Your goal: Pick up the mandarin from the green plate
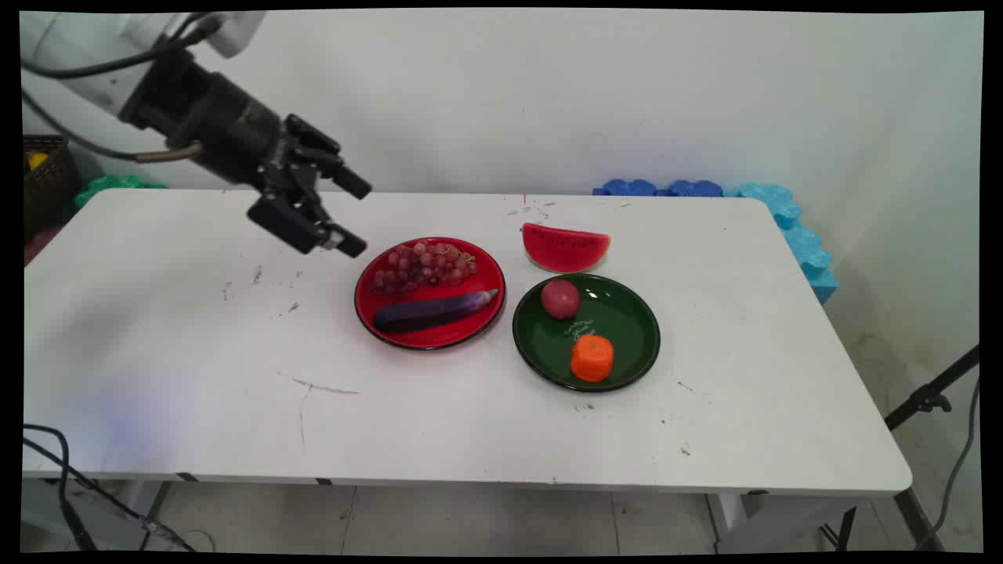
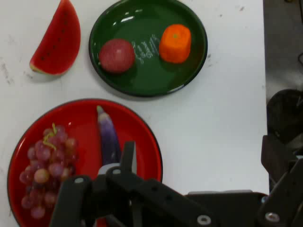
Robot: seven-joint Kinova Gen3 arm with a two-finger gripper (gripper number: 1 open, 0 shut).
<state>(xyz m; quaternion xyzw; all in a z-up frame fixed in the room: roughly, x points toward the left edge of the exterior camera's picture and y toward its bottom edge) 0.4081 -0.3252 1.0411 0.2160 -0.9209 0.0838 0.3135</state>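
Observation:
My gripper (image 1: pixel 356 218) hangs open and empty above the table, just left of the red plate (image 1: pixel 368 301). That plate holds a bunch of purple-red grapes (image 1: pixel 421 265) and a dark purple eggplant (image 1: pixel 433 310). To its right, a green plate (image 1: pixel 627 321) carries a round red fruit (image 1: pixel 560 298) and an orange chunk (image 1: pixel 592 358). A watermelon slice (image 1: pixel 566 247) lies on the table behind the green plate. The hand view looks down past the gripper (image 2: pixel 203 156) at the red plate (image 2: pixel 142 137), grapes (image 2: pixel 45 170), eggplant (image 2: pixel 109 137), green plate (image 2: pixel 142 75), red fruit (image 2: pixel 116 55), orange chunk (image 2: pixel 175 43) and watermelon slice (image 2: pixel 54 40).
Blue foam pieces (image 1: pixel 752 204) line the table's back right edge. A dark basket (image 1: pixel 47 176) and green foam (image 1: pixel 110 186) sit past the back left corner. Black cables (image 1: pixel 55 462) hang at the front left, and a black stand (image 1: pixel 932 395) leans at the right.

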